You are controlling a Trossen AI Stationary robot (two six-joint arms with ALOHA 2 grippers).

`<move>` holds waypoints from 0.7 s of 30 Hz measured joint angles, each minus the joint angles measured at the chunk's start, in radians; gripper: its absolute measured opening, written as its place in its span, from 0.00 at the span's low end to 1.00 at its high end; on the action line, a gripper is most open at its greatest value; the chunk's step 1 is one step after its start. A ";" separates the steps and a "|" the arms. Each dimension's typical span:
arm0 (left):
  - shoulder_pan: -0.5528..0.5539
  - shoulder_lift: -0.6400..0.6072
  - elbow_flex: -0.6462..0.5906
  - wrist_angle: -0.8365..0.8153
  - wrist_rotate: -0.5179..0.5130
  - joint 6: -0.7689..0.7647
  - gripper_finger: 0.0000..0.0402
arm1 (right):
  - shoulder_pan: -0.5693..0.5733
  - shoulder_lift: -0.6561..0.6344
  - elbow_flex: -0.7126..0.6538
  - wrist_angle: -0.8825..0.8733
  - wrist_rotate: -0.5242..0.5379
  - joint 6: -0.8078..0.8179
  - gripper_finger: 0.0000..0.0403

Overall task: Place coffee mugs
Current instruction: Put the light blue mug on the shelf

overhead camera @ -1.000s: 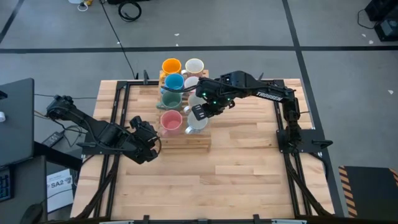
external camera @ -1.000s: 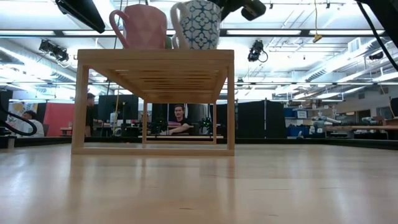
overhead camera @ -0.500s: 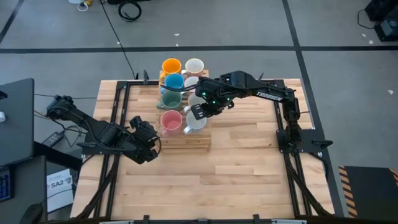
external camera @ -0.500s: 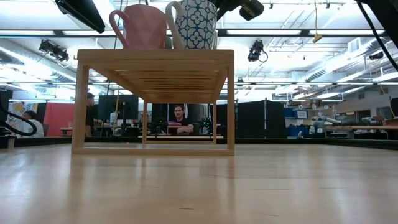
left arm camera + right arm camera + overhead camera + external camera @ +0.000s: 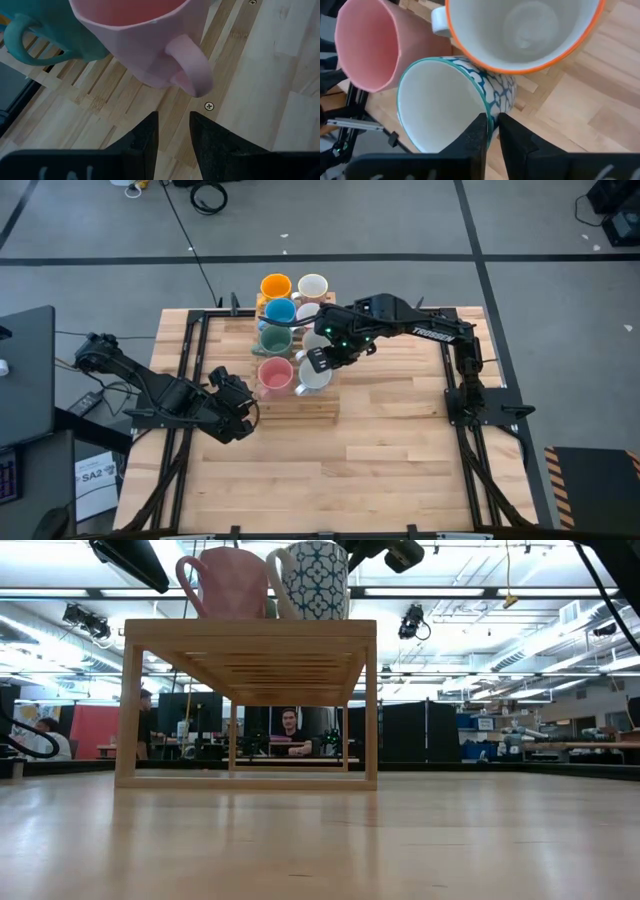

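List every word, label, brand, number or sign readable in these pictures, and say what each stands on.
"SA2": on a white sheet on the floor beside the table's left edge, high view.
White lettering on the right arm's forearm: too small to read.
Faint white marks on the left gripper's body, left wrist view: unreadable.
Mugs: patterns only, no text.

Pretty clearly a robotics lab or open workshop floor, not anyone's kitchen. Two arms are bolted to a wooden table [image 5: 400, 460] on a grey floor marked with tape lines [image 5: 478, 240]. Overhead there are strip lights [image 5: 450, 592], rigging and exposed ceiling, and a person [image 5: 290, 735] sits at monitors [image 5: 190, 712] in the far background.
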 joint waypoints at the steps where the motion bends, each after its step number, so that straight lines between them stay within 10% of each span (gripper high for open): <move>1: 0.000 0.000 0.000 0.000 0.000 0.000 0.29 | 0.000 0.000 0.000 0.000 -0.005 0.000 0.14; 21: 0.000 0.000 0.000 0.000 0.000 0.000 0.29 | -0.003 -0.001 0.000 0.001 -0.114 -0.011 0.27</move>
